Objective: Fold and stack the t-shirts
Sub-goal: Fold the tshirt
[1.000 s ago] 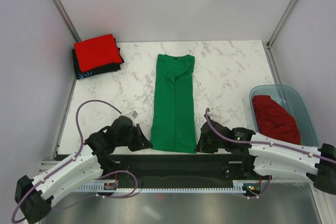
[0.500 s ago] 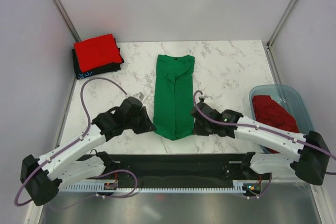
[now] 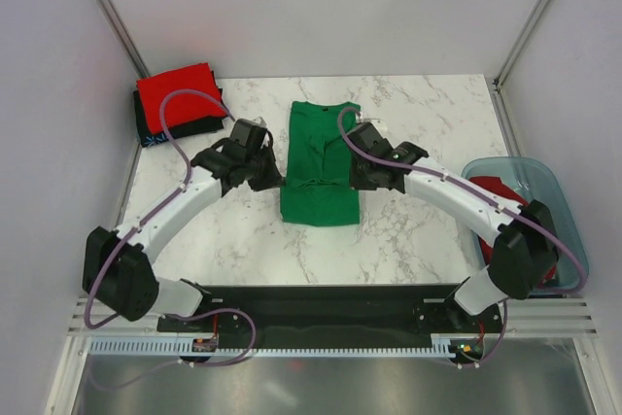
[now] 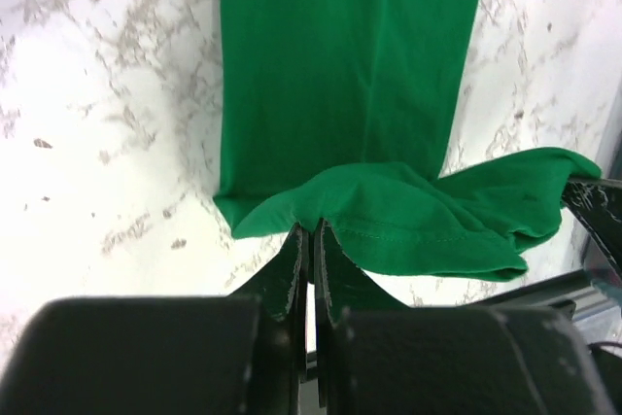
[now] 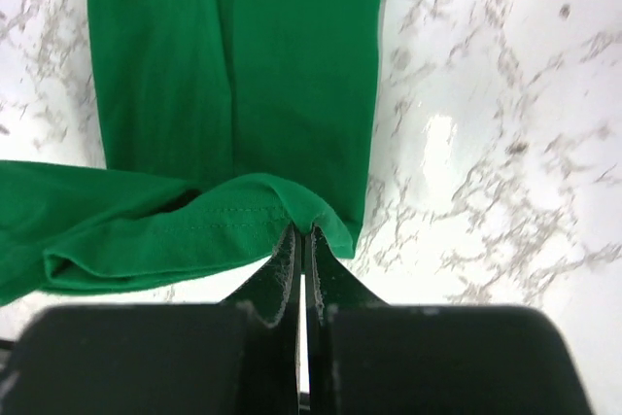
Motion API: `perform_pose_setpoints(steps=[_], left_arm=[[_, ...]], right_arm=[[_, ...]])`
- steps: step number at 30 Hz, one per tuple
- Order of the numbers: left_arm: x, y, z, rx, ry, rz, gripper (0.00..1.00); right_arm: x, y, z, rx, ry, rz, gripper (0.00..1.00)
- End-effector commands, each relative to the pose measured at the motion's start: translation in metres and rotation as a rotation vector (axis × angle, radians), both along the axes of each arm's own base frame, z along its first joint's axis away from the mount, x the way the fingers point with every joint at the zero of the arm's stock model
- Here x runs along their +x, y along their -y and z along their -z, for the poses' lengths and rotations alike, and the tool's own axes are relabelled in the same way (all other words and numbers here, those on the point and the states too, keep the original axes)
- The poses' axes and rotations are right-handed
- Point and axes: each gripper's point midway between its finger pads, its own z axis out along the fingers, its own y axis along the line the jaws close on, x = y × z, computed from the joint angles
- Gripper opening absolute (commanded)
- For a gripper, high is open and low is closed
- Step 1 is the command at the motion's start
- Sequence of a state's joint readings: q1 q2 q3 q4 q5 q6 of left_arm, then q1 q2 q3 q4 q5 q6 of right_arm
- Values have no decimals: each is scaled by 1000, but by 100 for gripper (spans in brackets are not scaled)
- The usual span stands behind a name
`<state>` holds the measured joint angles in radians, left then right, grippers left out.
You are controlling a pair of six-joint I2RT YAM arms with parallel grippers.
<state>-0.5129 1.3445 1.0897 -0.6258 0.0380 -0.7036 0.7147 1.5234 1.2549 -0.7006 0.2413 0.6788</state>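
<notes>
- While a folded red t-shirt (image 3: pixel 177 94) sits on a black t-shirt (image 3: pixel 155 132) at the far-left corner, that stack is only begun.
- The left gripper (image 4: pixel 309 238) has its jaws pinching the green t-shirt (image 4: pixel 350 65) by one hem corner.
- That shirt lies in the middle of the tabletop (image 3: pixel 243 230), its near half doubled over (fold underway, I judge).
- The right gripper (image 5: pixel 303 238) pinches the other corner.
- A crumpled red t-shirt (image 3: pixel 510 223) waits unfolded in the blue tub (image 3: pixel 539 177).

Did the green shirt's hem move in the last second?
Yes. The left tool and right tool carried the green t-shirt hem from the near edge of the table toward the collar.
</notes>
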Motion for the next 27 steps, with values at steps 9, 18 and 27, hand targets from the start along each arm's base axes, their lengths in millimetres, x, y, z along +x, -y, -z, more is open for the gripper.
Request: perform_pose_setpoints(steps=[9, 18, 27], left_arm=[[76, 11, 2, -9, 31, 65, 2], [108, 18, 29, -7, -23, 76, 2], [129, 12, 61, -5, -95, 69, 11]], right_arm=[[65, 2, 3, -41, 3, -28, 0], [92, 9, 29, -47, -44, -23, 0], [116, 10, 54, -48, -87, -43, 0]])
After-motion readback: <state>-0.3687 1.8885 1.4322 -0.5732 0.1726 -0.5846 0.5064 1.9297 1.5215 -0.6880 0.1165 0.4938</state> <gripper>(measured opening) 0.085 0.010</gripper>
